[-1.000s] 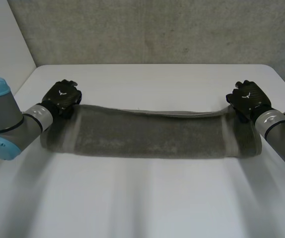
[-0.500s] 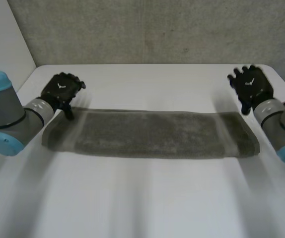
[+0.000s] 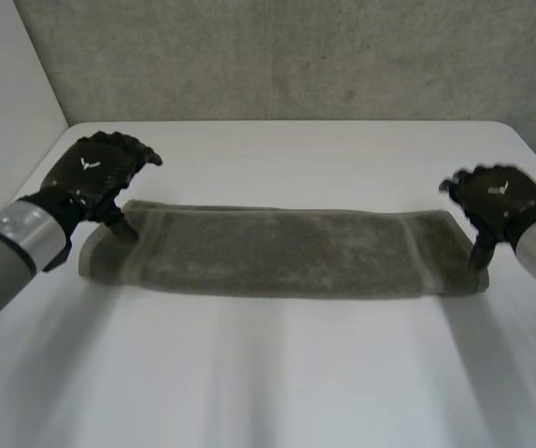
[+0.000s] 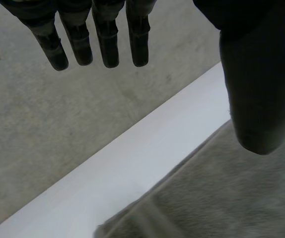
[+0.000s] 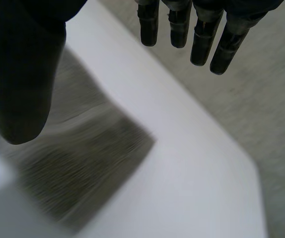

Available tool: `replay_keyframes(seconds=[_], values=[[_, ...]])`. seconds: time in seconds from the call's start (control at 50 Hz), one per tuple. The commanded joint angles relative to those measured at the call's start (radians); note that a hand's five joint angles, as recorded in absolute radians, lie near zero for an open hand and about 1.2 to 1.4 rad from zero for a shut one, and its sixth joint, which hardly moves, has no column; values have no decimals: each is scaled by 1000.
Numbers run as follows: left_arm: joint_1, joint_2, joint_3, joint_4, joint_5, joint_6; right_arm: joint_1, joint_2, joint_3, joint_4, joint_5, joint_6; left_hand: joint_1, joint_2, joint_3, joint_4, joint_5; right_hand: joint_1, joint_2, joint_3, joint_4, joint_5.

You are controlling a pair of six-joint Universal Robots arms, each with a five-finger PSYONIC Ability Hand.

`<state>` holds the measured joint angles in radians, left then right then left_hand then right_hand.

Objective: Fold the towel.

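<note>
At the left end of the towel (image 3: 287, 252), I see my left hand (image 3: 95, 173) hovering, its fingers (image 4: 107, 44) straight and released. The towel lies as a long grey band across the white counter (image 3: 296, 373). At its right end hangs my right hand (image 3: 497, 201), fingers (image 5: 202, 39) likewise straight and released.

Towel (image 3: 287, 252): grey-brown terry, folded into long narrow strip. Laid flat on white table (image 3: 277, 373), long axis L–R across table width. Paler band noted across strip nr each short end. Layered edges seen along far long side. L wrist view: towel (image 4: 222, 198) pile visible, far edge flat on table. R wrist view: towel (image 5: 83, 163) end corner flat, squared.
</note>
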<state>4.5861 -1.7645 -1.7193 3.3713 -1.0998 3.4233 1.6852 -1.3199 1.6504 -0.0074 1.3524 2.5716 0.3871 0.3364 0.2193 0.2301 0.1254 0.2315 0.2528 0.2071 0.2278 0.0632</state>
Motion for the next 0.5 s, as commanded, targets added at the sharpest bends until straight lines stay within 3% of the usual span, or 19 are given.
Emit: replay_keyframes(seconds=[0.02,0.22,0.5], values=[[4,56,-109,63,43,-73,-8,33,55,20,-27,-8,-106,-55,-45,-56,-19,-23,-45,-33,-53,-29],[11,-24,-169,213,41,-142,-36,161,57,-117,-55,-50,-100,-50,-45,-56,-13,59,37,-33,-53,52],[28,-53,-172,254,38,-144,-71,238,42,-151,-56,-70,-100,-50,-45,-56,-13,164,143,-33,-53,158]])
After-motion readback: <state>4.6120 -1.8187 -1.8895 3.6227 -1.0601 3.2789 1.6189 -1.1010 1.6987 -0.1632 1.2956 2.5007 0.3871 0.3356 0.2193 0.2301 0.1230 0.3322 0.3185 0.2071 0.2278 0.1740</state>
